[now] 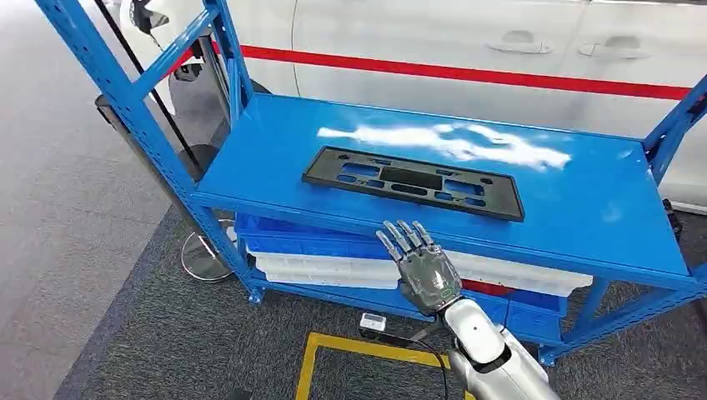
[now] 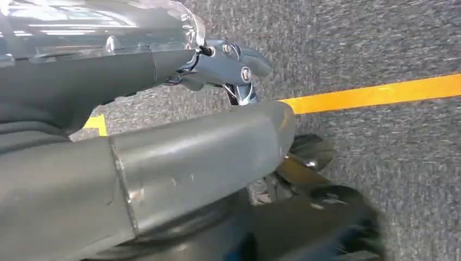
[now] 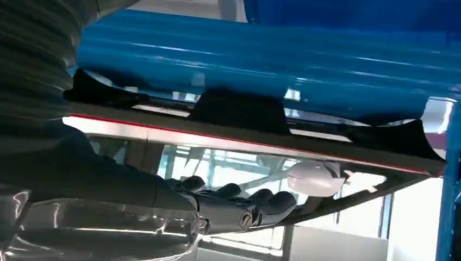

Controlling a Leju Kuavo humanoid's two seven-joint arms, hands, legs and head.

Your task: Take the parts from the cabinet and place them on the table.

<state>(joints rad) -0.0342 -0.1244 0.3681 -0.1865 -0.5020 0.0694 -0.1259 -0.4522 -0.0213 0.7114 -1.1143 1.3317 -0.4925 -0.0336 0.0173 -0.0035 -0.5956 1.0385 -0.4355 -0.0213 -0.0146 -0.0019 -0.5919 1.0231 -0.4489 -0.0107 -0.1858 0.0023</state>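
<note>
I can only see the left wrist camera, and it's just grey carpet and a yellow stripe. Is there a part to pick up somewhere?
Observer: Yes. In the head view a flat black part lies on the top of the blue shelf.
Operator: Is anything grabbing it?
Observer: No. The right hand is up in front of the shelf's front edge with its fingers straight and apart, holding nothing and not touching the part.
Operator: What's under that shelf?
Observer: Blue and white trays are stacked on the lower level.
</note>
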